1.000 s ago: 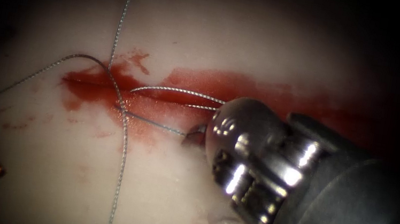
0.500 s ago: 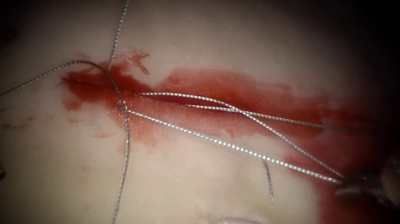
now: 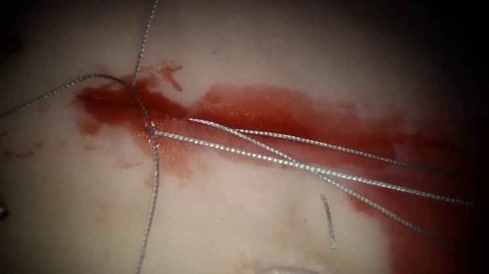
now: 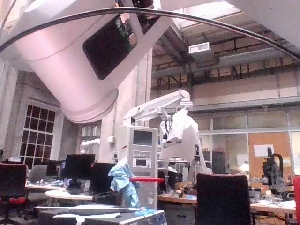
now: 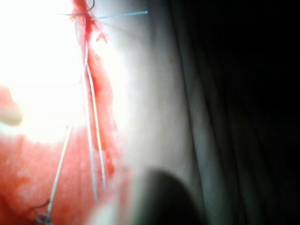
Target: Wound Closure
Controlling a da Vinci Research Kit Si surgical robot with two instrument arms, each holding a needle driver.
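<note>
Thread [image 3: 318, 170] now runs taut from the knot [image 3: 151, 131] on the cut [image 3: 130, 108] toward the right, where the right tool has drawn away; we cannot tell either tool's jaws, nor find the needle.

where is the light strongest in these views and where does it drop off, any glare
Endoscope view: light pools on the tissue mid-frame and fades to dark at the edges; the thread glints over the red fluid. Right wrist view: glare washes out the tissue, with deep shadow next to it. Left wrist view: daylight through the windows.
</note>
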